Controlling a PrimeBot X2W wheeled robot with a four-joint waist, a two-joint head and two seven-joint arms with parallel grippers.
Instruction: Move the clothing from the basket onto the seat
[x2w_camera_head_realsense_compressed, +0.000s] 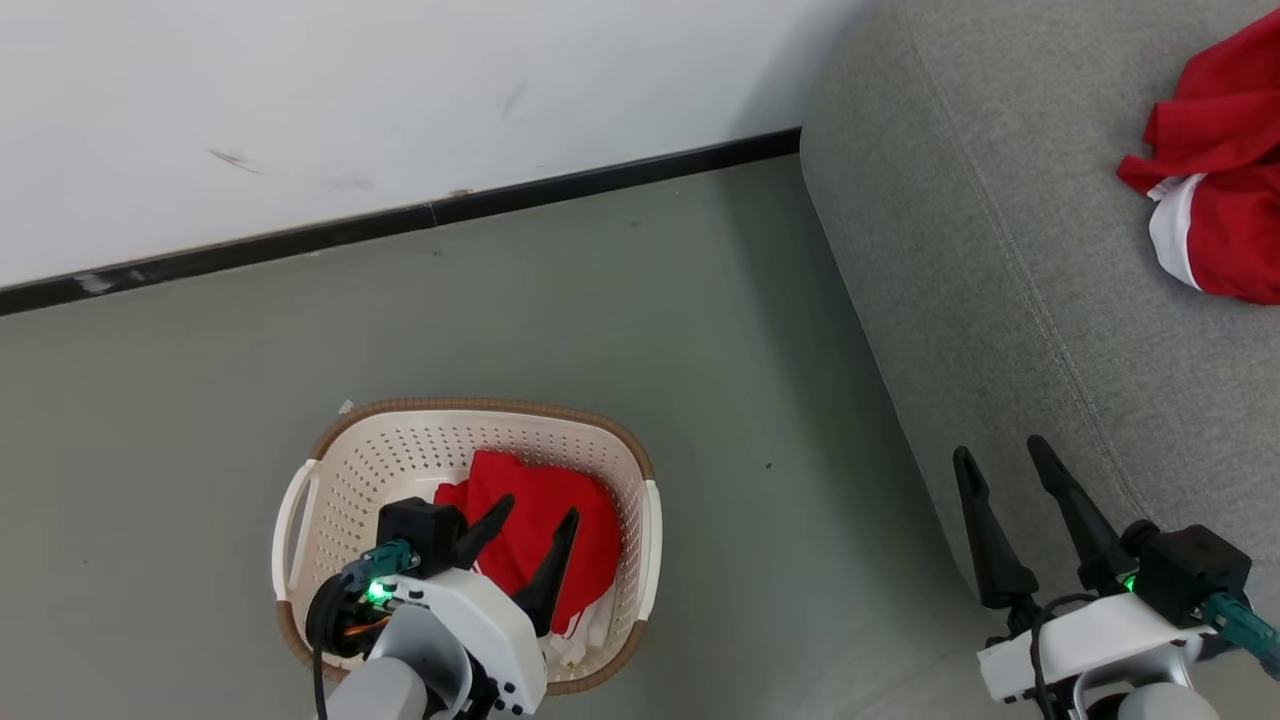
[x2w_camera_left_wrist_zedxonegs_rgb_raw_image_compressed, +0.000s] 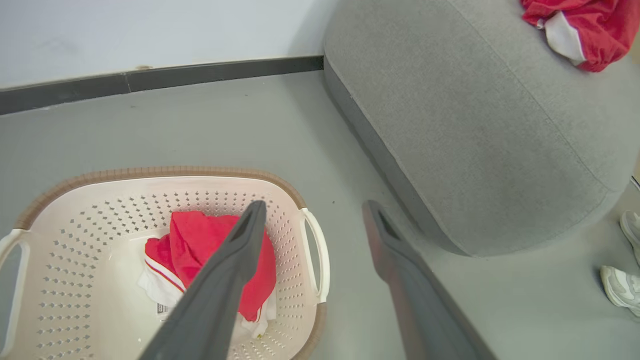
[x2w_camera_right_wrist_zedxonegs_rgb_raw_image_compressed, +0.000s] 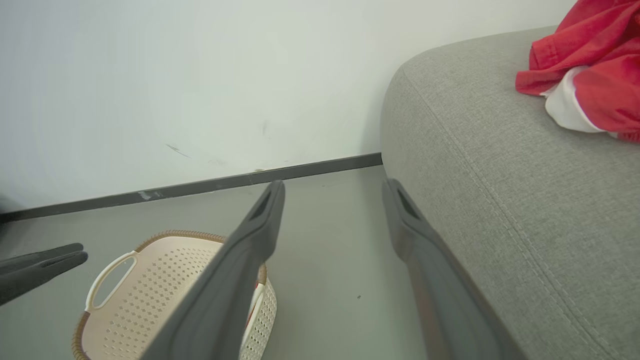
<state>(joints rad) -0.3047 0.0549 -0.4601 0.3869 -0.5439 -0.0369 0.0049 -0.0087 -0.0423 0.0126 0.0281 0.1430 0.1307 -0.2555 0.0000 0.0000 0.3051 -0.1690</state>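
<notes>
The cream basket (x2w_camera_head_realsense_compressed: 420, 450) stands on the floor at the lower left, with a red garment with white stripes (x2w_camera_head_realsense_compressed: 530, 525) lying inside it. My left gripper (x2w_camera_head_realsense_compressed: 537, 512) hovers open above that garment, nothing between its fingers; the left wrist view looks down past them at the garment (x2w_camera_left_wrist_zedxonegs_rgb_raw_image_compressed: 200, 240) and the basket (x2w_camera_left_wrist_zedxonegs_rgb_raw_image_compressed: 90, 220). A second red and white garment (x2w_camera_head_realsense_compressed: 1215, 190) lies on the grey sofa seat (x2w_camera_head_realsense_compressed: 1000, 250) at the upper right. My right gripper (x2w_camera_head_realsense_compressed: 1003, 457) stands open and empty beside the sofa's front edge.
A white wall with a dark baseboard (x2w_camera_head_realsense_compressed: 400, 220) runs behind the basket. Grey floor (x2w_camera_head_realsense_compressed: 700, 400) separates basket and sofa. A person's white shoes (x2w_camera_left_wrist_zedxonegs_rgb_raw_image_compressed: 625, 280) show at the right edge of the left wrist view, beside the sofa (x2w_camera_left_wrist_zedxonegs_rgb_raw_image_compressed: 475, 125).
</notes>
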